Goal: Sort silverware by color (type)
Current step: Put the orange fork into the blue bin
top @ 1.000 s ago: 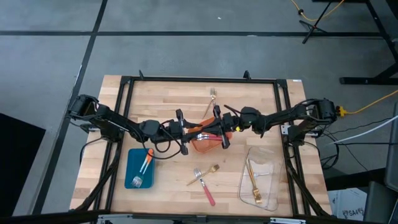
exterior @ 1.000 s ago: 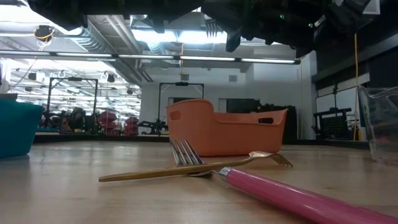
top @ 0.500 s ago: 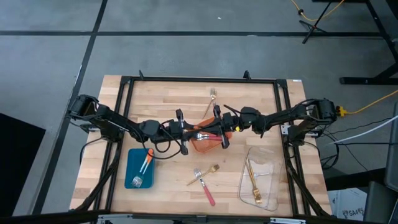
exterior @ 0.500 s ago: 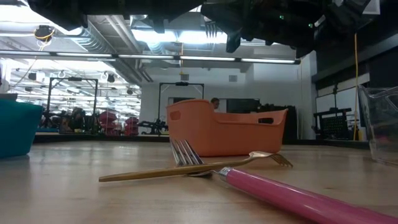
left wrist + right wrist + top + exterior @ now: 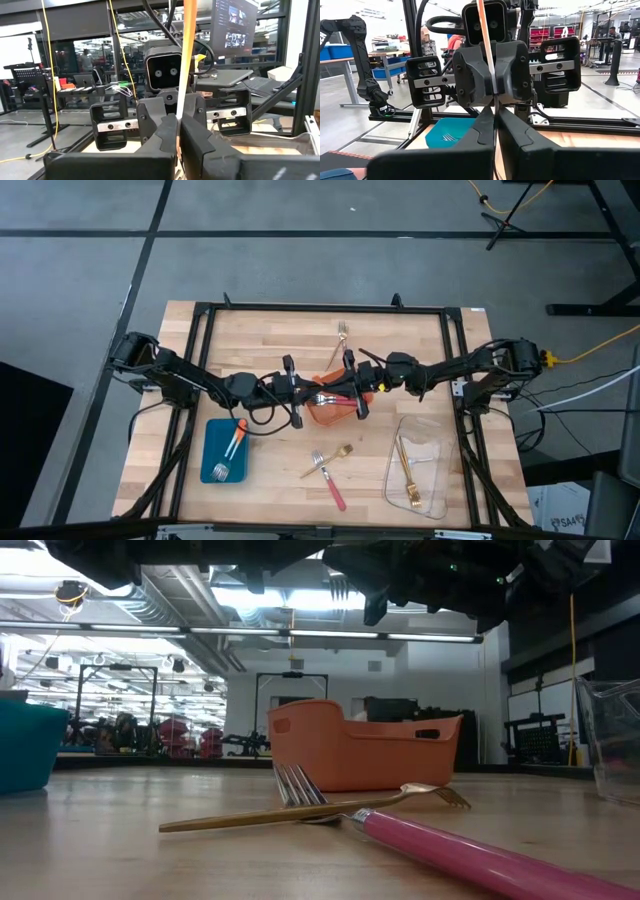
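Now our left gripper (image 5: 300,392) and right gripper (image 5: 352,390) both pinch one orange-handled fork (image 5: 327,395) at mid-frame, above the orange tray (image 5: 330,416). We think it is a hand-over, so the fork can reach the blue tray (image 5: 213,442) at lower left.

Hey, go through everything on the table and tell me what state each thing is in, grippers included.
Left gripper: fingers shut on held fork, over orange tray.
Right gripper: fingers shut on the same fork.
Blue tray: loaded.
Clear tray: loaded.
Pink-handled fork: lying loose, crossing gold fork.
Far gold fork: lying loose.
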Available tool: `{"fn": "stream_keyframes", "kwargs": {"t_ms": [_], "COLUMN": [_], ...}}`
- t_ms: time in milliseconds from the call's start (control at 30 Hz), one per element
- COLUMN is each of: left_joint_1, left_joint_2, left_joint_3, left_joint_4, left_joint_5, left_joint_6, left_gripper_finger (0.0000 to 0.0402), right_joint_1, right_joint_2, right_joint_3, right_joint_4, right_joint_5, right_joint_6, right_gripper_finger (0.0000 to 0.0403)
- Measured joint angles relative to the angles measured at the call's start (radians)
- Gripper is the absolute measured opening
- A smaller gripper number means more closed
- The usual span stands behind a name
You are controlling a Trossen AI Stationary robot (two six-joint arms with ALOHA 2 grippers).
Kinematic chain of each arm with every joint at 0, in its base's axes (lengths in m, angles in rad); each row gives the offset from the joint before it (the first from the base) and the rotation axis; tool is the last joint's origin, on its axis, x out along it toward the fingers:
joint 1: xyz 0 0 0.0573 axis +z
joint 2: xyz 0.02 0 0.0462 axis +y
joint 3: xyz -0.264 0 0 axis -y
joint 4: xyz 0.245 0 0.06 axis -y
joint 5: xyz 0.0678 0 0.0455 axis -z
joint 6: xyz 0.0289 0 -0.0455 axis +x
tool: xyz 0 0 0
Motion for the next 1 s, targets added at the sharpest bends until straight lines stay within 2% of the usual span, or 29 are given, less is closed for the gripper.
{"fn": "stream_keyframes", "kwargs": {"t_ms": [367,433,567,700,800,1000], "left_joint_1": [-0.004,-0.005,-0.014,-0.037,-0.064,-0.141], "left_joint_2": [-0.019,-0.054,-0.162,-0.3,-0.408,-0.573], "left_joint_3": [0.0,0.0,0.0,0.0,0.0,0.0], "left_joint_4": [-0.035,-0.083,-0.292,-0.519,-0.727,-1.115], "left_joint_5": [0.004,0.004,0.003,0.004,0.024,0.223], "left_joint_6": [-0.035,-0.085,-0.22,-0.406,-0.616,-1.107], "left_gripper_finger": [0.0002,0.0002,0.0002,0.0002,0.0002,0.0002], "right_joint_1": [-0.002,-0.002,-0.002,-0.002,-0.002,-0.002], "right_joint_2": [-0.005,-0.016,-0.052,-0.11,-0.15,-0.186], "right_joint_3": [0.0,0.0,0.0,0.0,0.0,0.0], "right_joint_4": [-0.034,-0.042,-0.141,-0.278,-0.368,-0.42], "right_joint_5": [-0.001,-0.002,-0.002,-0.002,-0.002,-0.002], "right_joint_6": [-0.002,-0.002,-0.006,-0.044,-0.081,-0.09], "right_gripper_finger": [0.0109,0.0118,0.0123,0.0124,0.0124,0.0124]}}
